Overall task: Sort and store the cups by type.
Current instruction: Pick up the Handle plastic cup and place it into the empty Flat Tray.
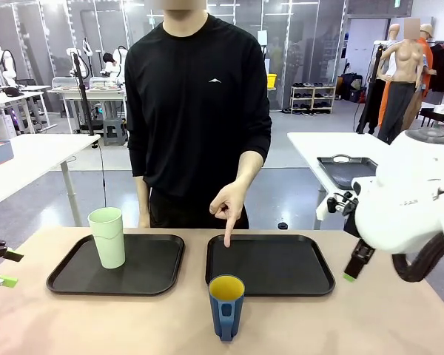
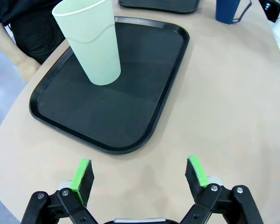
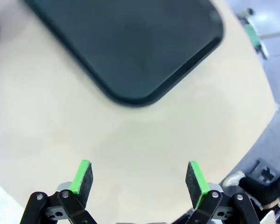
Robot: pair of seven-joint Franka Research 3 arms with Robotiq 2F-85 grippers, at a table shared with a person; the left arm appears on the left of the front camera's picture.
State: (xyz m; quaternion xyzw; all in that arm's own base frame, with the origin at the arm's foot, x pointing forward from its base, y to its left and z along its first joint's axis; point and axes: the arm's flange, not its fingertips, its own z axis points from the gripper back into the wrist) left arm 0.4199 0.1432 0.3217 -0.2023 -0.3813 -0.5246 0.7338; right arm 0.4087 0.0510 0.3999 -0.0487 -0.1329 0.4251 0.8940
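Right pincer [image 3: 139, 176] hanging released above table [image 1: 377, 318] near right tray [image 1: 281, 268]; left pincer [image 2: 140, 175] released too. Blue mug [image 1: 226, 309] standing on table just before that tray; tumbler [image 1: 108, 238] sitting on left tray [image 1: 148, 275]. Risk: reaching in, bumping person's pointing hand [image 1: 227, 205] or tipping mug.

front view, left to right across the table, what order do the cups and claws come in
left claw → pale mint tumbler → dark blue mug → right claw
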